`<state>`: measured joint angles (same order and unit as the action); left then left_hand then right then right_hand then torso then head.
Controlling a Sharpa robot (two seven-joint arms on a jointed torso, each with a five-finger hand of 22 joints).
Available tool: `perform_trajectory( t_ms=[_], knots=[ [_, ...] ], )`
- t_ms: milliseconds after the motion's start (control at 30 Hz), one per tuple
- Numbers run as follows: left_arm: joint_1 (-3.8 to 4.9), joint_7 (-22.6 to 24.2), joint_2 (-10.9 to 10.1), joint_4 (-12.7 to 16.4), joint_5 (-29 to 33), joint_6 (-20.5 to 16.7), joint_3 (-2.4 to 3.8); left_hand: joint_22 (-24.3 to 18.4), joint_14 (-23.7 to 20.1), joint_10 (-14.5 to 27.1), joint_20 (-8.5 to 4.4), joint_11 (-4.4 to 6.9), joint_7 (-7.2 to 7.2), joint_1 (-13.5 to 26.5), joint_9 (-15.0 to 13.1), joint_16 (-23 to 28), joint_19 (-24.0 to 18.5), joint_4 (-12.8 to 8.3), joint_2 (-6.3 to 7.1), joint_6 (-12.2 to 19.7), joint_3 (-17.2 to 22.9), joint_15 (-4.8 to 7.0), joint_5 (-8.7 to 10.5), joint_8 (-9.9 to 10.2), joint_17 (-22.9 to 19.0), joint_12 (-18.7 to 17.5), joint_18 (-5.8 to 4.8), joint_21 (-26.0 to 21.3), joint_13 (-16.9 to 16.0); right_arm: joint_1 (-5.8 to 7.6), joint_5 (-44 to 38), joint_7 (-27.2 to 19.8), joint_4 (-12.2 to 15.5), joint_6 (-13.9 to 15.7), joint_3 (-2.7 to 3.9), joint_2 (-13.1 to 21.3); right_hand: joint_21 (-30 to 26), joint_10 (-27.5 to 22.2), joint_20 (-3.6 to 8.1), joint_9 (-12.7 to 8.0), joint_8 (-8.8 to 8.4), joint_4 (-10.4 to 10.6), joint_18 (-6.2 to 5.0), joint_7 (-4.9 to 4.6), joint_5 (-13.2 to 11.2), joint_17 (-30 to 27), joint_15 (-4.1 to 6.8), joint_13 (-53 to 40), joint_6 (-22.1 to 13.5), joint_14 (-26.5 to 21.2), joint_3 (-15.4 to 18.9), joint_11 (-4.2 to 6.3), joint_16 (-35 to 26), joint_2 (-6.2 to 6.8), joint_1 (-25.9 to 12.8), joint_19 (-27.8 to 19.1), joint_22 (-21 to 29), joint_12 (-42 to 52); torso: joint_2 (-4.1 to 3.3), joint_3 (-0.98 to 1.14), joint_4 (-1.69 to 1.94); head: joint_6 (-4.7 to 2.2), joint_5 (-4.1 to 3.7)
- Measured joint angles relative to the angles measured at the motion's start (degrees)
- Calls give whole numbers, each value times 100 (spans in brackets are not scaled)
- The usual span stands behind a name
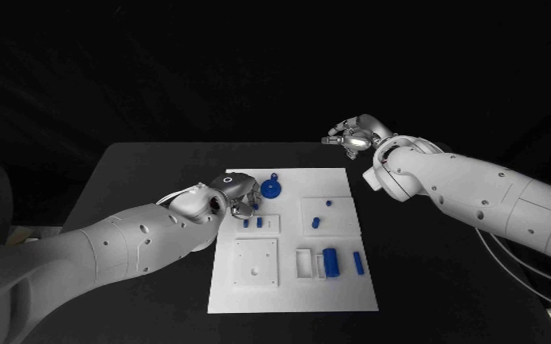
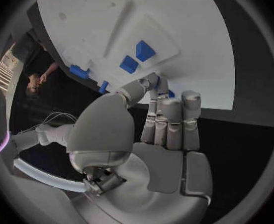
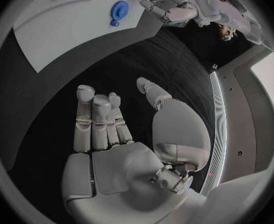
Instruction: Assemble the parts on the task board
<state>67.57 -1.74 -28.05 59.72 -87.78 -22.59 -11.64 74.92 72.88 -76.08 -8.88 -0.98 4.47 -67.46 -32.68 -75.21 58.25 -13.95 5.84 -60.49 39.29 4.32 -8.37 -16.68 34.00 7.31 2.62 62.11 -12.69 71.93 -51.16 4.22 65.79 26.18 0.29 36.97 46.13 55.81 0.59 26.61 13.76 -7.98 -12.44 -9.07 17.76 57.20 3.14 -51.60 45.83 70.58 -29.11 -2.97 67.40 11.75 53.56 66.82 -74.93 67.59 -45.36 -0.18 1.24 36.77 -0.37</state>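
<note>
Both robot hands flank the task board: left at its edge, right apart.

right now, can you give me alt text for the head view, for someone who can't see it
A white task board lies on a black table, with small blue parts on it. The left hand reaches over the board's far-left edge beside a round blue part; the right hand hovers open beyond the board's far corner.

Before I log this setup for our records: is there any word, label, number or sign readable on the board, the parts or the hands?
None: no readable text stands on the task board, the blue parts, the left hand or the right hand.
</note>
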Motion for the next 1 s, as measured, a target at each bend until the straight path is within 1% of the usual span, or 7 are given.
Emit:
perform_trajectory(
  t_ms=[267, 333, 433, 533, 600, 733, 1000],
  knots=[
    [0, -59, 1, 6, -105, 0, 0, 0, -19, -75, 10, -16, -6, 1, -3, 0, -9, 31, 30, -6, 31, 19, -19, 5, -16, -8, 1, 0, 8, 0, 0, 0, 1, 0, 0, 7, 0, 0, 0, 0, 0, 0, 0, -15, 0, 0, 0, 0, -16, 0, 0, 0, 0, 0, 0, 0, 0, 0, -1, 2, -1, 2, -2],
    [-2, -58, -1, 7, -104, -7, 0, -1, -19, -105, 10, -26, 0, -3, 1, 0, -9, 47, 63, 0, 47, 19, -23, 6, -27, -11, 2, 0, 6, 0, 0, 0, 1, 0, 0, 9, 0, 0, 0, 0, 0, 0, 0, -15, 0, 0, 0, 1, -16, 0, 0, 0, 0, 0, 0, 0, 0, 0, -1, 2, 0, 5, -5],
    [-7, -50, -8, 7, -86, -24, -9, -1, -25, -89, 8, -55, 218, -83, 85, 0, -12, 73, 143, 216, 73, 25, 69, 154, -57, -49, 2, 0, -24, 0, 0, 0, 2, 0, 0, 11, 0, 0, 0, 0, 0, 0, 0, -13, 0, 0, 0, 7, -17, 0, 0, 0, 0, 0, 0, 0, 1, 0, -1, 2, 2, 5, -9],
    [-19, -42, -19, 6, -54, -38, -16, -1, -40, -69, -9, -76, 267, -143, 130, 23, -36, 85, 201, 372, 85, 40, 87, 246, -73, -66, 2, -6, -35, 0, 0, -1, 2, 0, 0, 12, 0, 0, 0, -5, 0, 0, 0, -5, 0, 0, 0, 7, -26, 0, 0, 0, 0, 0, 0, 0, 1, 0, -1, 2, 2, -2, -9],
    [-33, -40, -22, 3, -33, -40, -28, -1, -66, -46, -4, -99, 311, -160, 177, 47, -42, 62, 298, 549, 62, 16, 87, 329, -85, -107, 2, -27, -27, 0, 0, -1, 2, 0, 0, 14, 0, 0, 0, -5, 0, 0, 0, -5, 0, 1, 0, 7, -26, 0, 0, 0, 0, 0, 0, 0, 1, 0, -1, 2, 2, -4, -9],
    [-54, -40, -27, -4, 5, -39, -38, -1, -85, -37, -4, -108, 282, -214, 249, 63, -43, 63, 377, 778, 62, 19, 87, 442, -99, -116, 6, -48, -24, 0, 0, -1, 2, 0, 0, 16, 0, 0, 0, -5, 0, 0, 0, -4, 0, 1, 0, 7, -26, 0, 0, 0, 0, 0, 0, 0, 1, 0, -1, 1, 2, -4, -9],
    [-51, -44, -37, -38, 62, -39, -35, -2, -85, -37, -4, -108, 247, -249, 298, 63, -43, 63, 412, 945, 62, 19, 111, 508, -113, -139, 9, -49, -45, 0, 0, -1, -7, -1, 0, 15, 0, 0, 0, -5, 0, 0, 0, -3, 0, 1, 0, 6, -26, 0, 0, 0, 0, 0, 0, 0, 1, 0, 1, -3, 3, -5, -13]
  ],
)
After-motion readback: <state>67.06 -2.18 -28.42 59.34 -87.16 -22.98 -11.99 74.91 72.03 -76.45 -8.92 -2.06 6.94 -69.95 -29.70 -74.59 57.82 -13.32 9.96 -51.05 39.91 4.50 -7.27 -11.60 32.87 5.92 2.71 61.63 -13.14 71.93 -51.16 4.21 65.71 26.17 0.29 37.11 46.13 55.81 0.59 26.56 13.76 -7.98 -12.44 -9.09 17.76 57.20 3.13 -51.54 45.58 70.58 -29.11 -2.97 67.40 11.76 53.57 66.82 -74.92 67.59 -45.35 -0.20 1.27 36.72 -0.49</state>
